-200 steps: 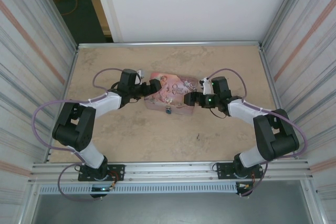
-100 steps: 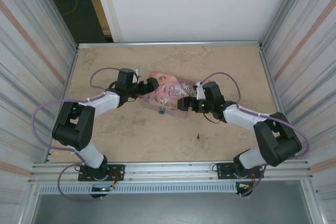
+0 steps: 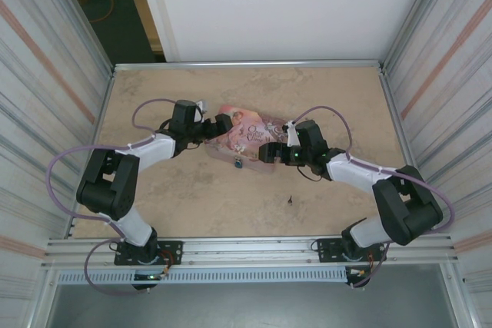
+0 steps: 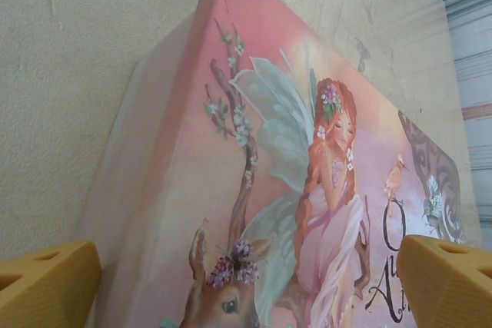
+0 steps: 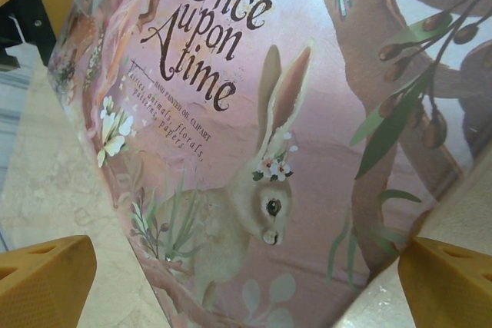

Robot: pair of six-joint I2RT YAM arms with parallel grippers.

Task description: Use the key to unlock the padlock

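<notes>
The tiny blue padlock (image 3: 238, 163) hangs at the near side of the pink illustrated tin (image 3: 247, 137). The key (image 3: 290, 200) is a dark speck lying alone on the table, nearer the arm bases and to the right. My left gripper (image 3: 224, 125) is at the tin's left end, open, its yellow fingertips (image 4: 46, 282) spread wide with the fairy picture on the tin's lid (image 4: 292, 190) ahead. My right gripper (image 3: 268, 151) is at the tin's right end, also open, fingertips (image 5: 446, 286) far apart over the rabbit picture on the lid (image 5: 254, 151).
The tan table (image 3: 192, 197) is walled by metal rails and corrugated side panels (image 3: 46, 113). Bare tabletop lies behind the tin and along the near edge around the key.
The right gripper moved left, shifting the tin and the padlock left with it. Over the last half second almost nothing has moved.
</notes>
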